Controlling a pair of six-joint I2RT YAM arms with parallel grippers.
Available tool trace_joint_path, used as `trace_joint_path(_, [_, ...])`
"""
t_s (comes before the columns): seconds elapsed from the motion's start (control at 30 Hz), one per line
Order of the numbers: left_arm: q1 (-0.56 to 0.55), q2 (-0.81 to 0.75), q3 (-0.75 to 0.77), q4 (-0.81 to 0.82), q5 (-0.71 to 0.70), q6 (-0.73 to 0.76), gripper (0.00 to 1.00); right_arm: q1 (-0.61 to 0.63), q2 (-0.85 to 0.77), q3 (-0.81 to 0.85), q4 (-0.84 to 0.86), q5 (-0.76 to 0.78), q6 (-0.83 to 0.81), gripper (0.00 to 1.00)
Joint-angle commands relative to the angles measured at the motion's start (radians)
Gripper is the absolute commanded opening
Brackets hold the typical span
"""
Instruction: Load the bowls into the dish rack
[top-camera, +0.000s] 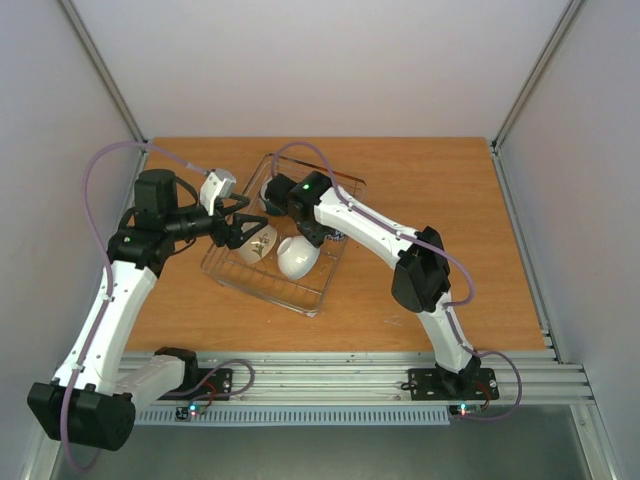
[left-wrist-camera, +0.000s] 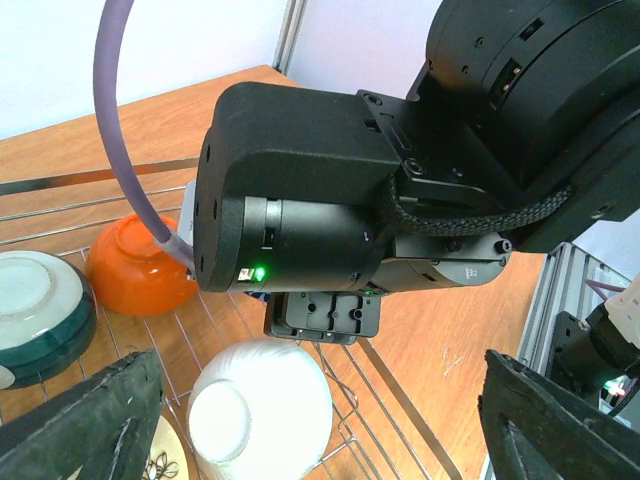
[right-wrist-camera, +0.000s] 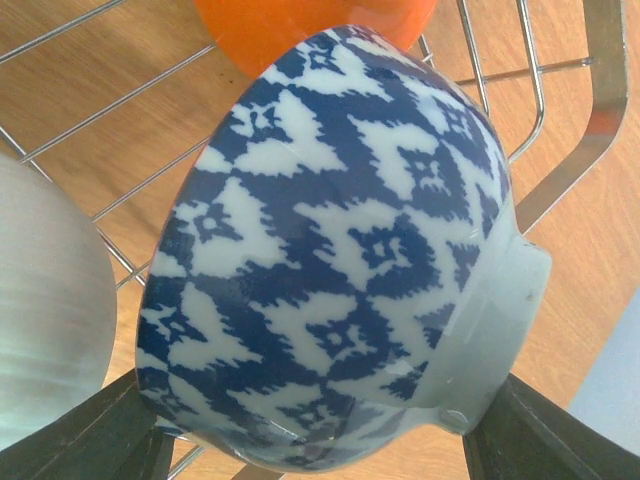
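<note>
The dish rack is a silver wire basket in the middle of the table. In the right wrist view, the right gripper is shut on a dark-blue patterned bowl, held tilted on its side just above the rack wires. An orange bowl lies behind it. The left gripper hangs open over the rack's left part with nothing between its fingers. Below it a white bowl lies on its side, next to a bowl with a brown sprig. The orange bowl and a teal-banded bowl sit further back.
The right arm's black wrist fills the middle of the left wrist view, close in front of the left gripper. Both wrists crowd over the rack. Bare wooden table lies to the right; white walls enclose the workspace.
</note>
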Motion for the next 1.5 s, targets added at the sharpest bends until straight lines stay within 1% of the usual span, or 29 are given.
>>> trace_joint_path(0.0, [0.001,0.004,-0.001,0.021,0.017,0.004,0.86,-0.003,-0.044,-0.015,-0.010,0.003,-0.016,0.01])
trace_joint_path(0.07, [0.001,0.013,0.006,0.011,-0.003,0.005,0.86,-0.004,-0.047,-0.023,-0.003,-0.001,-0.016,0.01])
trace_joint_path(0.13, [0.001,0.034,0.027,-0.013,-0.060,0.013,0.86,-0.003,-0.051,-0.034,0.002,0.002,-0.015,0.01])
trace_joint_path(0.23, [0.003,0.070,0.069,-0.066,-0.181,0.050,0.87,-0.005,-0.064,-0.065,0.013,0.011,-0.014,0.01])
trace_joint_path(0.3, [0.017,0.087,0.065,-0.075,-0.211,0.088,0.87,-0.009,-0.077,-0.088,0.027,0.020,-0.011,0.01])
trace_joint_path(0.47, [0.090,0.170,0.021,-0.112,-0.134,0.142,0.86,-0.015,-0.095,-0.103,0.046,-0.020,-0.015,0.01])
trace_joint_path(0.6, [0.213,0.248,0.014,-0.168,-0.036,0.185,0.85,-0.015,-0.093,-0.115,0.047,-0.031,-0.014,0.01])
trace_joint_path(0.67, [0.245,0.269,0.002,-0.185,-0.016,0.215,0.85,-0.015,-0.096,-0.127,0.054,-0.036,-0.012,0.01])
trace_joint_path(0.87, [0.263,0.299,-0.066,-0.195,-0.005,0.276,0.84,-0.017,-0.107,-0.137,0.070,-0.037,-0.008,0.01])
trace_joint_path(1.0, [0.264,0.327,-0.077,-0.235,0.004,0.312,0.84,-0.018,-0.109,-0.129,0.070,-0.025,-0.003,0.01])
trace_joint_path(1.1, [0.280,0.341,-0.082,-0.240,-0.028,0.339,0.82,-0.020,-0.119,-0.136,0.080,-0.022,0.002,0.01])
trace_joint_path(1.13, [0.295,0.339,-0.087,-0.214,-0.036,0.320,0.78,-0.020,-0.125,-0.142,0.083,-0.021,0.004,0.01])
trace_joint_path(1.17, [0.315,0.341,-0.089,-0.202,-0.040,0.307,0.71,-0.020,-0.130,-0.148,0.088,-0.019,0.005,0.01])
trace_joint_path(1.27, [0.369,0.364,-0.074,-0.194,-0.031,0.266,0.42,-0.020,-0.140,-0.159,0.096,-0.018,0.006,0.01])
trace_joint_path(1.3, [0.386,0.373,-0.070,-0.194,-0.024,0.257,0.28,-0.020,-0.142,-0.161,0.098,-0.018,0.006,0.01])
trace_joint_path(1.33, [0.401,0.380,-0.068,-0.192,-0.020,0.253,0.09,-0.020,-0.142,-0.161,0.099,-0.016,0.005,0.01])
trace_joint_path(1.37, [0.412,0.387,-0.069,-0.183,-0.022,0.241,0.01,-0.021,-0.144,-0.164,0.100,-0.016,0.007,0.01])
trace_joint_path(1.47, [0.423,0.406,-0.072,-0.171,-0.068,0.224,0.01,-0.020,-0.148,-0.166,0.105,-0.014,0.008,0.01])
